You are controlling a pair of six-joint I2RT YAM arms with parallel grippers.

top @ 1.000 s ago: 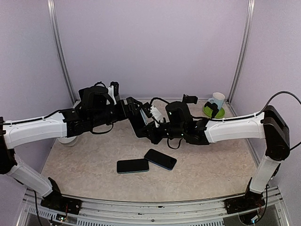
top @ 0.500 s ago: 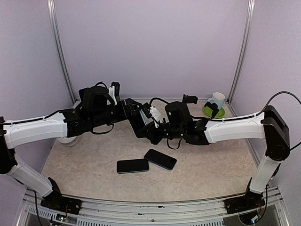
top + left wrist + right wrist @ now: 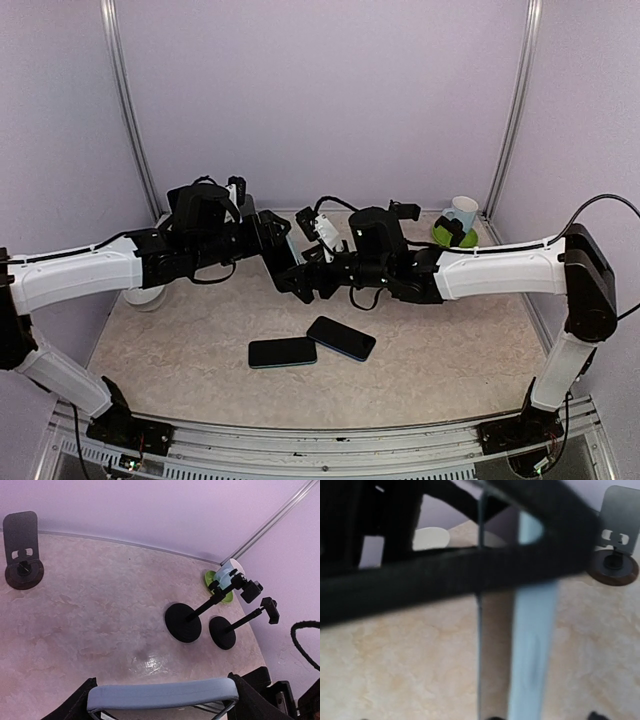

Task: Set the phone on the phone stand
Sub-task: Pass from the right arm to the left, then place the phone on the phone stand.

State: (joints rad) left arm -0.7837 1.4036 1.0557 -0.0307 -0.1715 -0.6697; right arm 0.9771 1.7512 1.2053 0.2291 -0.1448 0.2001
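Note:
A light-blue phone (image 3: 160, 692) hangs in the air over the middle of the table, seen edge-on. My left gripper (image 3: 162, 702) is shut on it, one black finger at each end. In the right wrist view the same phone (image 3: 532, 630) shows as a blurred upright strip, crossed by a black finger of the left gripper. My right gripper (image 3: 318, 272) meets the left gripper (image 3: 290, 268) there, and its jaws stand open around the phone. The phone stand (image 3: 20, 550), a dark plate on a round foot, stands near the back wall and also shows as the phone stand (image 3: 619, 525).
Two dark phones (image 3: 282, 352) (image 3: 341, 338) lie flat on the table in front of the grippers. Two black clip stands on round bases (image 3: 182, 622) (image 3: 222, 632) stand at the back right. A mug on a green plate (image 3: 458, 225) sits behind them.
My right gripper has opened and let go of the phone. The left gripper closed on it a moment earlier and holds it. Both wrists have turned a little, the right one rising and the left one sinking.

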